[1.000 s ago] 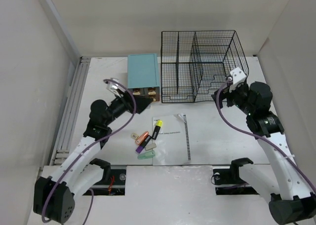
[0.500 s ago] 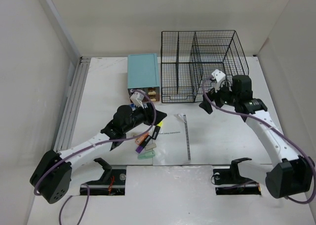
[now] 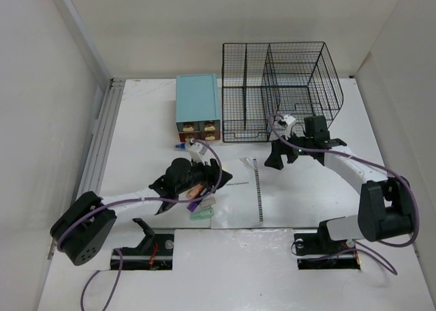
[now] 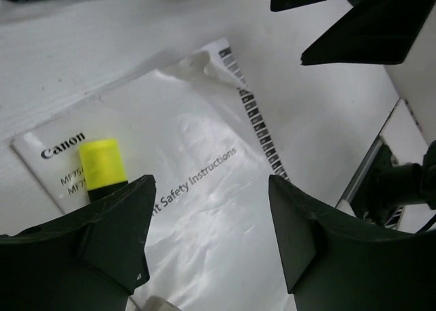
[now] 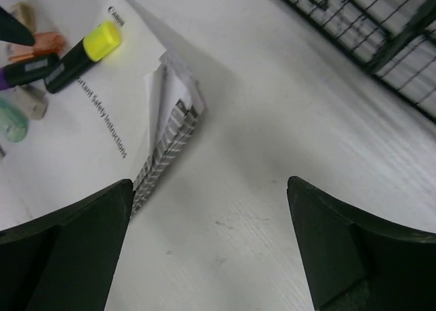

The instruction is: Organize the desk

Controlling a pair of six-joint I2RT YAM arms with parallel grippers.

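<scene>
The desk (image 3: 150, 120) is a white tabletop with a ribbed rail (image 3: 102, 140) along its left edge. A white Canon safety booklet (image 3: 238, 202) lies near the front centre, its top right corner curled up (image 5: 167, 79). A black highlighter with a yellow cap (image 5: 82, 55) lies on the booklet's left edge. My left gripper (image 3: 223, 177) is open and empty, low over the booklet (image 4: 204, 154), just right of the yellow cap (image 4: 102, 162). My right gripper (image 3: 274, 158) is open and empty, low over bare desk just right of the booklet's striped edge (image 5: 163, 147).
A teal-topped drawer box (image 3: 197, 99) and a black wire-mesh rack (image 3: 279, 86) stand at the back. Left of the booklet lie an orange clip (image 5: 41, 43), a purple marker (image 5: 27, 71), a beige piece (image 5: 30, 99) and a teal clip (image 3: 199, 215).
The left gripper has come down and to the right, from near the drawer box onto the booklet. The right gripper has moved left and down from the rack to the booklet's top right corner.
</scene>
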